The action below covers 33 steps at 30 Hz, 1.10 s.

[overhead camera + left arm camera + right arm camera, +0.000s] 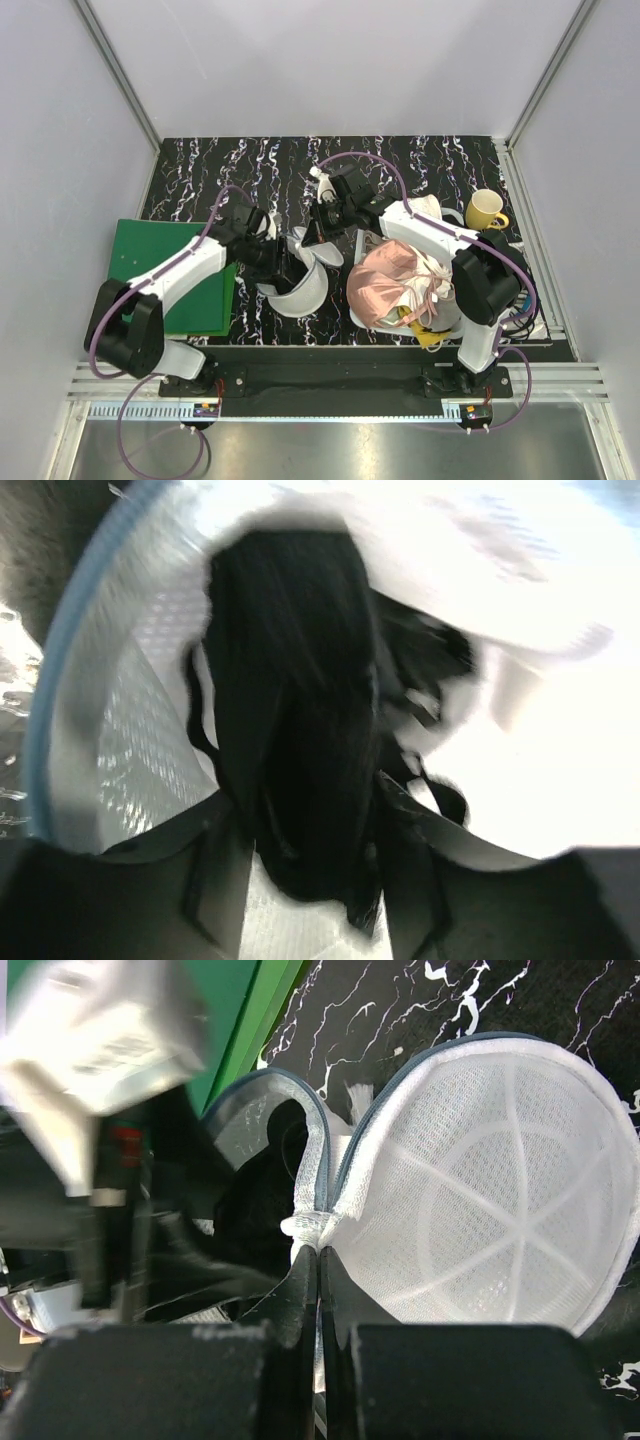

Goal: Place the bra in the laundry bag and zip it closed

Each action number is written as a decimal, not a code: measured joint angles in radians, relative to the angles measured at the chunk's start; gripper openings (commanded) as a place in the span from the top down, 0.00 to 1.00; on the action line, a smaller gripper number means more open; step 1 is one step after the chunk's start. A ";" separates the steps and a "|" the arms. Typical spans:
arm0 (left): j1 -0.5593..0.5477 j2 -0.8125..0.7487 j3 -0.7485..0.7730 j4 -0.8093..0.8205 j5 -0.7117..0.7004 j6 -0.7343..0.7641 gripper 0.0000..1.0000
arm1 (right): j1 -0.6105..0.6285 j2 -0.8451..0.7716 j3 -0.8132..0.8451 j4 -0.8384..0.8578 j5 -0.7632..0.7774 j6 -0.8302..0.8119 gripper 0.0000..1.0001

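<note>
A robotics laboratory test cell, seen from above. Plain white panel walls (330, 60) framed by aluminium profiles (118, 72) enclose a black marble-patterned counter (440, 160). Two cabled robot arms (170, 270) are bolted to a metal rail (330, 380) along the bottom of the frame. Household props, a yellow mug (486, 210) at right and a green board (150, 260) at left, serve as test items.

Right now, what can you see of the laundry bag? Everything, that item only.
The laundry bag is round and made of white mesh. It has a circular panel crossed by spoke-like ribs and blue-grey edging around the rim. It gapes open like a clamshell at the middle of the dark marbled table. The right hand pinches the rim where the two halves meet. The black bra, between the opening fingers of the left hand, sits in the opening. I cannot make out a zip slider.
</note>
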 measured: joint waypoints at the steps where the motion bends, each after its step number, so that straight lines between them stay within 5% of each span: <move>1: 0.000 -0.018 0.013 -0.016 -0.004 -0.001 0.25 | 0.000 0.000 0.000 0.000 0.000 -0.003 1.00; 5: 0.000 -0.096 0.040 -0.063 -0.013 -0.010 0.14 | 0.000 0.000 -0.001 0.000 0.007 -0.016 1.00; 9: 0.005 -0.156 0.060 -0.135 -0.034 -0.013 0.13 | 0.000 0.000 -0.006 0.000 0.008 -0.026 1.00; 15: 0.048 -0.264 0.108 -0.251 -0.126 -0.021 0.32 | 0.000 0.000 -0.015 0.000 0.008 -0.041 1.00; 26: 0.143 -0.183 0.054 -0.206 -0.206 -0.027 0.39 | 0.000 0.000 -0.016 0.000 -0.003 -0.059 1.00; 28: 0.146 -0.141 0.040 -0.188 -0.200 -0.027 0.49 | 0.000 0.000 -0.016 0.000 -0.005 -0.059 1.00; 33: 0.160 -0.079 0.038 -0.147 -0.185 -0.013 0.98 | 0.000 -0.002 -0.016 -0.001 -0.004 -0.059 1.00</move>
